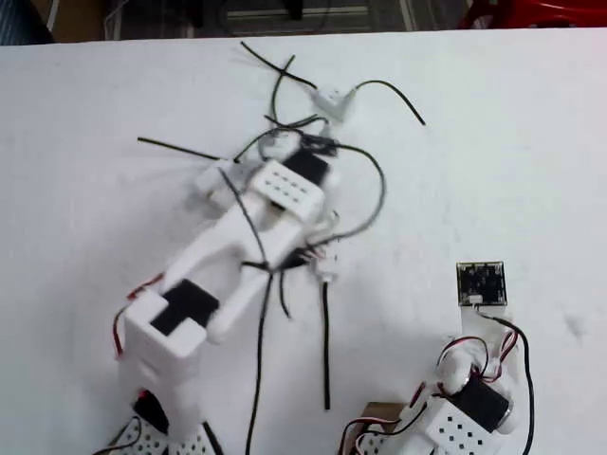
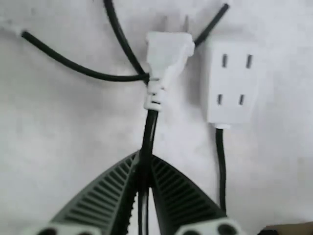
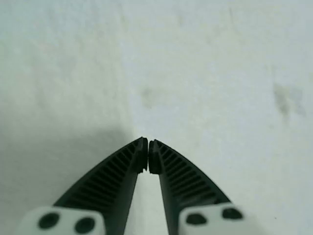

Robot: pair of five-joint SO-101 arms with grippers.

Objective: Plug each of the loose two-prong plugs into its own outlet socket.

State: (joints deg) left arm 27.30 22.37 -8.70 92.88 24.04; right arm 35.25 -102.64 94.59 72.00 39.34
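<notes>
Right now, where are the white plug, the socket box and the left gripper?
white plug (image 2: 166, 51): left wrist view, middle of its body.
socket box (image 2: 231, 81): left wrist view, its slotted face.
left gripper (image 2: 145, 160): left wrist view, between its fingertips.

We note white table. Black cords sprawl across upper centre of high view. Straight cord lies lower centre. White outlet block lies flat on table.

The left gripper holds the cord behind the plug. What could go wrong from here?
The left gripper pinches the cord, not the plug, so the plug may swing and its prongs miss the slots of the outlet block. A second cord crosses behind the plug and could snag.
</notes>
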